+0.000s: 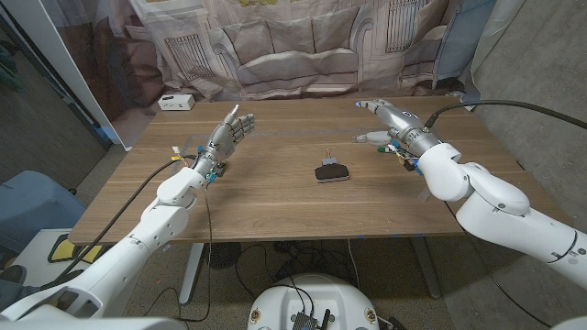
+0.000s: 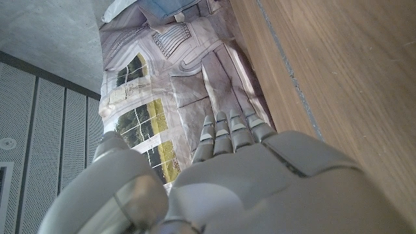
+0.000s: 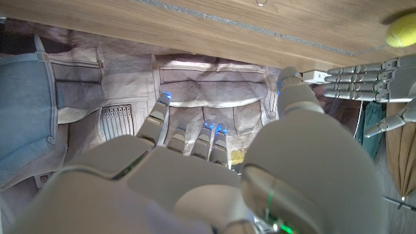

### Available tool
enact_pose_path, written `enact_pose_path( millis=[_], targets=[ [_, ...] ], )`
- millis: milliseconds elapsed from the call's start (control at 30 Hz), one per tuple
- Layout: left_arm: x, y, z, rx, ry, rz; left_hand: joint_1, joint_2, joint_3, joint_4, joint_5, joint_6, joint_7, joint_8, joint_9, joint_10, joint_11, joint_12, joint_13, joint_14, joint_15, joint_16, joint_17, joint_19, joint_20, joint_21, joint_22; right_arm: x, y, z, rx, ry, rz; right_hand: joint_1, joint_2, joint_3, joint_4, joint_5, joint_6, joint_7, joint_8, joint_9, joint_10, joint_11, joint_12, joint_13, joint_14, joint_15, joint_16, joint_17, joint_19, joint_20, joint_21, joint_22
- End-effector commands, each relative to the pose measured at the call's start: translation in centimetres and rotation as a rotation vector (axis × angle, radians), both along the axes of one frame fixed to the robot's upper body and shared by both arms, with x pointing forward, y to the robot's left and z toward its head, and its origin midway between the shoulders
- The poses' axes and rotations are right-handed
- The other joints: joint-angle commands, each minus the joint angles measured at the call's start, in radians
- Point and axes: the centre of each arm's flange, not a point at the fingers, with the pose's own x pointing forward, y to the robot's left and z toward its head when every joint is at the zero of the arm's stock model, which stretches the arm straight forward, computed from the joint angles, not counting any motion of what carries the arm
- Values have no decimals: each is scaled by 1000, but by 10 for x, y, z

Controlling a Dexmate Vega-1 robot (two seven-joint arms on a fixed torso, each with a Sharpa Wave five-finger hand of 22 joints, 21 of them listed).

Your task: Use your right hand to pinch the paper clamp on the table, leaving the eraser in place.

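Table with clamp mid-table, well apart from my right hand, which is open, fingers spread, holding nothing. Left hand likewise open. Eraser: cannot identify. Risk, my judgement: a long reach could nudge the clamp before the pinch closes.

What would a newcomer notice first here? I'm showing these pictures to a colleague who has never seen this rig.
First the two robot hands raised over the wooden table, fingers apart and holding nothing: the left hand on the left side, the right hand toward the far right. Next, the small black paper clamp lying alone near the table's middle, between the hands and untouched. Behind the table hangs a backdrop printed with a sofa.
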Motion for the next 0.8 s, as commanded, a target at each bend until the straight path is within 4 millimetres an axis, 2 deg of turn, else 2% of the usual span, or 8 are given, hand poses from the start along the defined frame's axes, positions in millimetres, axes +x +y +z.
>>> enact_pose_path(
  millis=[33, 133, 167, 500, 800],
  targets=[
    [2, -8, 2, -10, 15, -28, -8, 5, -3, 3, -1, 3, 10, 0, 2, -3, 5, -2, 3, -8, 5, -1, 4, -10, 0, 1, 2, 2, 4, 6, -121, 33, -120, -16, -20, -8, 11, 4, 26, -9, 17, 6, 41, 5, 20, 4, 21, -13, 12, 4, 9, 7, 7, 6],
    [3, -10, 2, -16, 20, -54, -22, 16, -4, 14, 0, 7, 14, 1, 2, -3, 8, -2, 3, -10, 9, 0, 6, -16, 3, 0, 3, 4, 7, 7, -146, 49, -130, -19, -21, -10, 12, 5, 39, -11, 22, 7, 46, 3, 22, 5, 28, -15, 15, 4, 11, 7, 8, 6],
    [3, -10, 2, -15, 22, -53, -45, 41, -3, 34, 1, 8, 18, 1, 2, -2, 11, -3, 3, -12, 10, 2, 7, -19, 5, 3, 5, 4, 8, 8, -154, 53, -130, -20, -21, -10, 13, 5, 39, -11, 22, 7, 46, 3, 22, 5, 28, -15, 16, 4, 11, 7, 8, 6],
    [2, -10, 2, -7, 42, -35, -79, 123, 26, 82, 3, 9, 28, 0, 2, -6, 22, -6, 3, -18, 24, 3, 9, -30, 21, 6, 7, 10, 21, 10, -244, 71, -160, -25, -22, -13, 14, 6, 8, -4, 10, 7, 21, 5, 12, 7, 24, 3, 14, 3, 14, 8, 9, 7],
    [-1, -3, -2, -16, 70, -1, -80, 138, 42, 93, 2, 10, 29, 0, 2, -2, 23, -5, 3, -18, 24, 4, 9, -34, 24, 6, 6, 18, 30, 7, -282, 83, -176, -27, -23, -14, 14, 7, 1, -1, 8, 7, 15, 10, 11, 8, 27, 8, 15, 3, 16, 8, 9, 7]
  ],
)
